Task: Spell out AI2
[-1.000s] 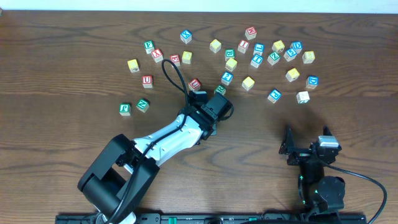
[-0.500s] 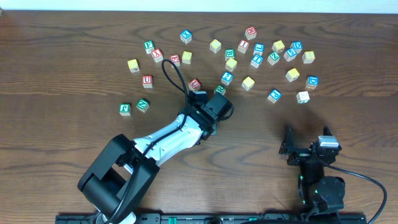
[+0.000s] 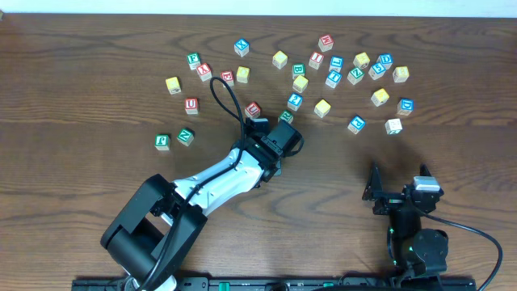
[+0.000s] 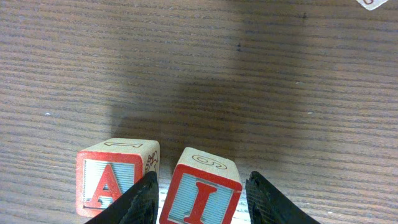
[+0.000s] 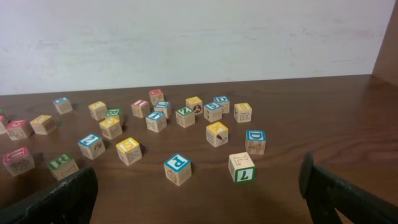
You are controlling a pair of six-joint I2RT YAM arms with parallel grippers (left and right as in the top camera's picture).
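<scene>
Left claw [image 4: 202, 177] straddles the I block [image 4: 200, 200], fingers spread, not pinching. A block [image 4: 111, 182] sits just beside. My right claw [image 5: 198, 182] gapes wide.

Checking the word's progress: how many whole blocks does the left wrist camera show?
2: the A block lower left, and the I block right beside it, flanked by the left tool. A corner of a third block peeks in top right.
</scene>
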